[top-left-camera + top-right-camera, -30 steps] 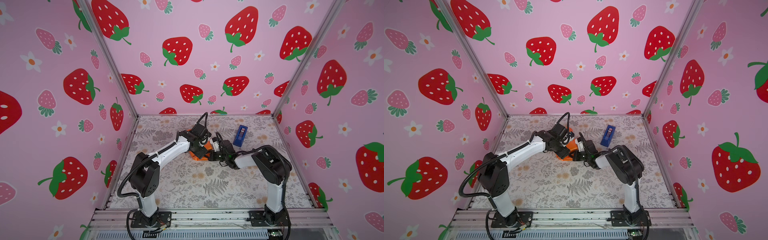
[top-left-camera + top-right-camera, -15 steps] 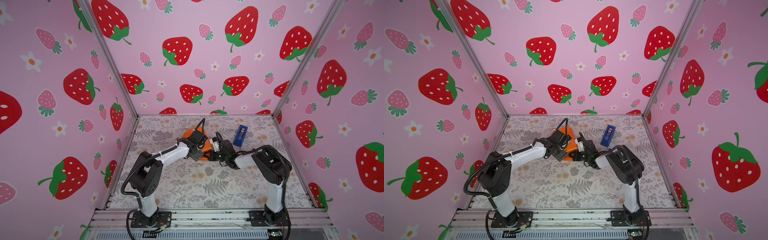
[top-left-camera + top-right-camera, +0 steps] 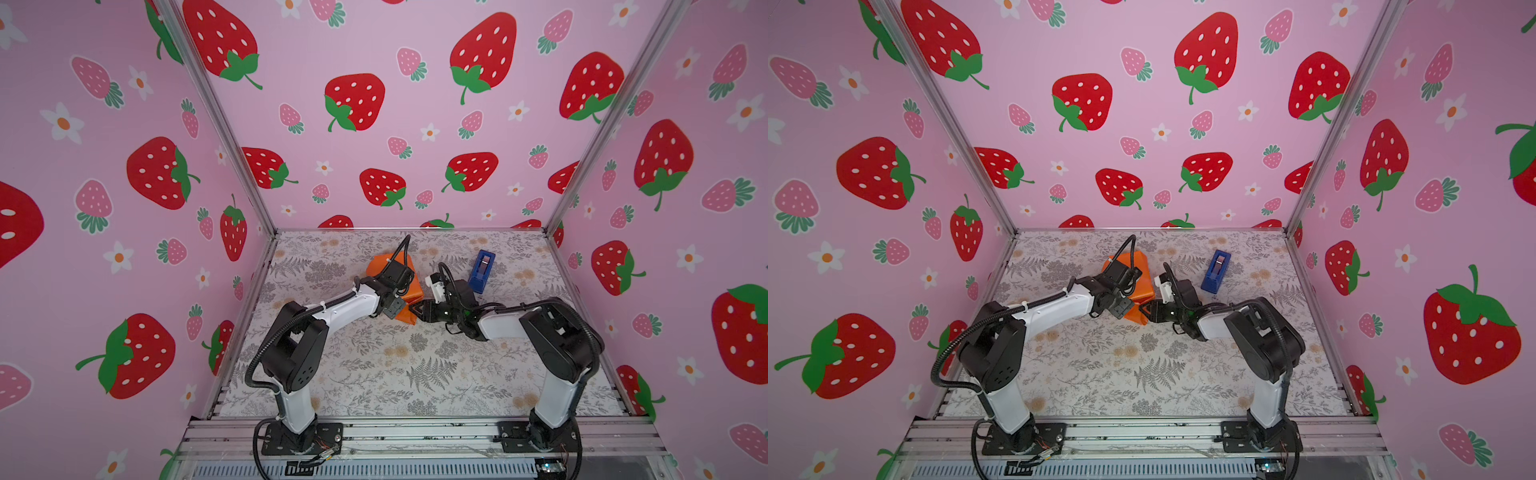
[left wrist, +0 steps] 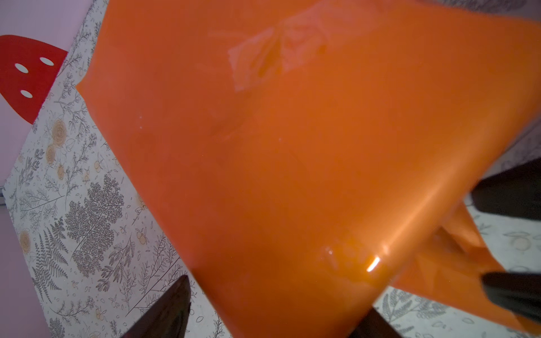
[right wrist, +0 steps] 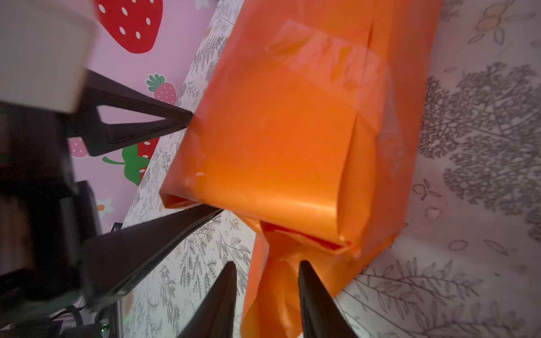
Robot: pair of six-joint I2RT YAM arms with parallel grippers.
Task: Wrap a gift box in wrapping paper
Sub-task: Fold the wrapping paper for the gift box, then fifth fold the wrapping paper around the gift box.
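**Both claws meet at the near end of the orange parcel**

We see the paper folded glossy side out into a boxy parcel. It lies on the floral cover, about midway across and toward the back wall. The box is out of sight under the paper. A blue dispenser stands to the parcel's right, near it but apart. A patch of clear tape lies across a seam on the parcel's upper face.

Both arms reach in from the front and meet at the parcel's near end, which is open.

The left claw stands wide, with the parcel's near corner between its jaws. In the right wrist view one of its fingers touches the parcel's side, and the other lies at the lip of the open end.

The right claw is narrowly parted. A loose flap of paper from the open end lies between its jaws. One finger overlaps the flap, and a thin strip of cover shows between the flap and the other, so we see no pinch.
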